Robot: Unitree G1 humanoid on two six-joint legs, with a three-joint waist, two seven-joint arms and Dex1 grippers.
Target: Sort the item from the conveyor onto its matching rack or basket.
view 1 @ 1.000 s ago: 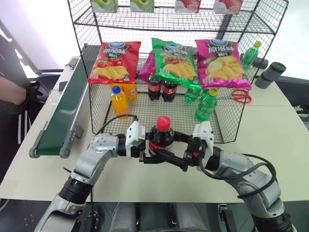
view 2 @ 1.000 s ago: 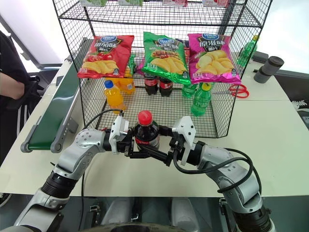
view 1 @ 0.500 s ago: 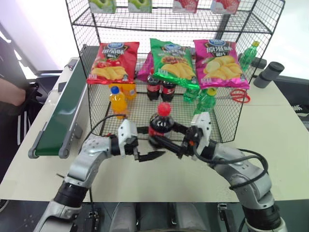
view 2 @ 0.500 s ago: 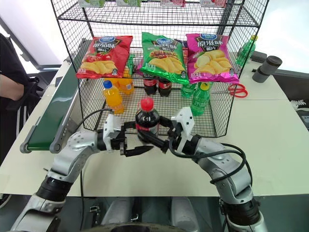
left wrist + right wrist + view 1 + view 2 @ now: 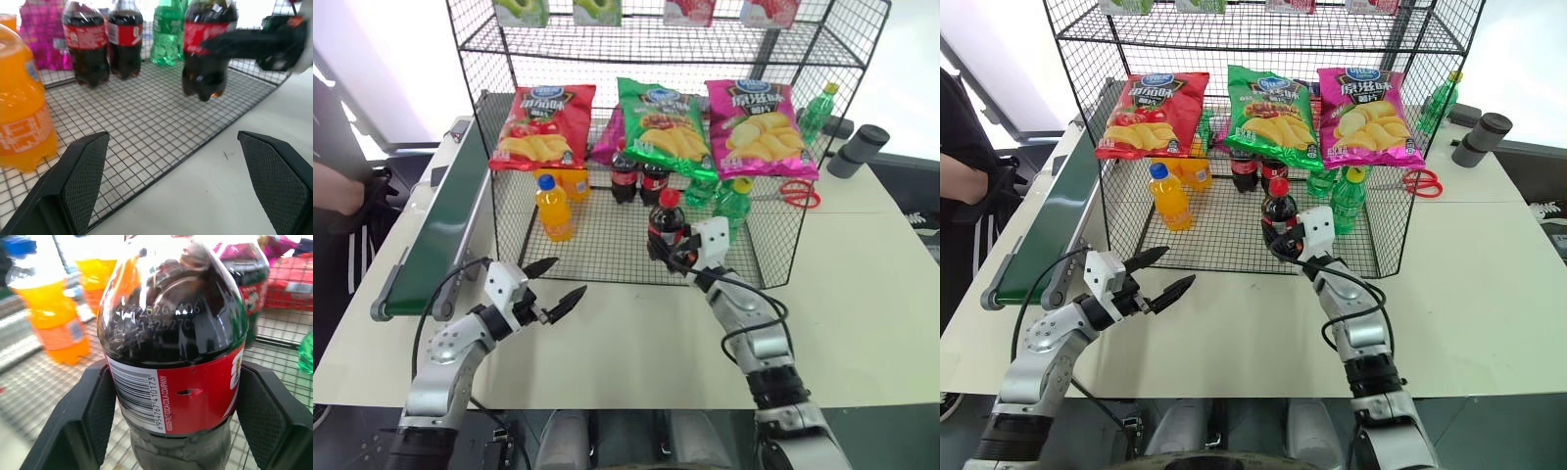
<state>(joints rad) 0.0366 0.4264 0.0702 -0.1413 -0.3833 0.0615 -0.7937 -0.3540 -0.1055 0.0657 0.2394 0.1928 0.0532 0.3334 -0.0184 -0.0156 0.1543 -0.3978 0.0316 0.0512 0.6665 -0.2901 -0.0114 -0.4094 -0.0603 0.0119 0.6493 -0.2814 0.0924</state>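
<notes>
The item, a small cola bottle [image 5: 664, 227] with a red cap and red label, stands upright in my right gripper [image 5: 666, 251], which is shut on its label band. It is over the front part of the rack's mesh floor [image 5: 597, 245], low above it; whether it touches I cannot tell. The right wrist view shows the bottle [image 5: 176, 357] between both black fingers [image 5: 90, 416]. My left gripper [image 5: 558, 283] is open with nothing in it, over the table in front of the rack's left half, pointing at the bottle [image 5: 208, 54]. The conveyor [image 5: 445, 230] runs along the left.
Two cola bottles [image 5: 641, 181] stand at the rack's back, orange soda bottles [image 5: 554, 208] to the left and green bottles [image 5: 732, 201] to the right. Chip bags [image 5: 656, 122] hang above. Red scissors [image 5: 798, 194] and a grey cylinder [image 5: 857, 152] lie right of the rack. A person's arm [image 5: 337, 191] is far left.
My left gripper let go of the cola bottle, opened and drew back to the left. My right gripper carried the bottle forward into the rack.
</notes>
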